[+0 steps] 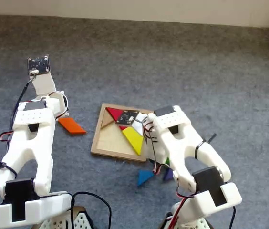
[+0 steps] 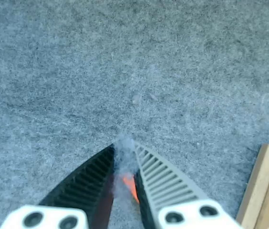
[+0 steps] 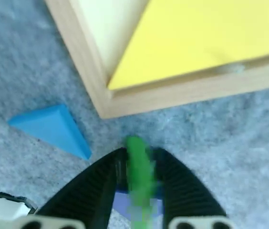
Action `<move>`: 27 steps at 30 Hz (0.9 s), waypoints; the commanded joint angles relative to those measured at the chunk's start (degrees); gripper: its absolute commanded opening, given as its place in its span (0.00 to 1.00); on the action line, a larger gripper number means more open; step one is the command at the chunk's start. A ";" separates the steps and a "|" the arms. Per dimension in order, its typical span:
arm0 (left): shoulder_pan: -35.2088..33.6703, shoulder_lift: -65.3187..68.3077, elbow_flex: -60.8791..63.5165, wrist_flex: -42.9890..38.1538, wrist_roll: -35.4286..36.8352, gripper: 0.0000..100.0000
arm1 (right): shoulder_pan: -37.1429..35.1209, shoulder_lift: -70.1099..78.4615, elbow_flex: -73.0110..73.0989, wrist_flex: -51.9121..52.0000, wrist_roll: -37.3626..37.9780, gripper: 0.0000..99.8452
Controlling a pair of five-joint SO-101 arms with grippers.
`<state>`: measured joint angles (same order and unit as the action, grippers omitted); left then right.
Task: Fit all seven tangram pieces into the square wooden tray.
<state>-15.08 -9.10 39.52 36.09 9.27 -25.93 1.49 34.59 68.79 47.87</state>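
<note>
Grey carpet (image 1: 196,62) under wooden tray (image 1: 97,136); right pincer (image 3: 139,152) closing on green piece (image 3: 138,171), left pincer (image 2: 123,145) state unclear.

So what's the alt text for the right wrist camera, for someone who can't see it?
The right gripper is closing its dark fingers around a green piece over grey carpet. Beyond it is a corner of the wooden tray with a yellow piece inside, and a blue triangle lies on the carpet beside that corner.
</note>
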 commanded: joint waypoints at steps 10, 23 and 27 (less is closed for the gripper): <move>-0.48 -1.98 -0.75 -0.79 -0.70 0.05 | 2.95 -0.22 -7.52 6.81 0.26 0.01; -0.48 -1.98 -0.75 -0.79 -0.70 0.05 | -1.63 -0.31 -18.86 13.41 -12.57 0.01; -0.57 -2.07 -0.75 -0.79 -0.70 0.05 | -5.32 -0.22 -20.97 12.53 -18.90 0.01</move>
<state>-15.08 -9.10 39.52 36.09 9.27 -28.31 1.93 17.89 81.71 33.10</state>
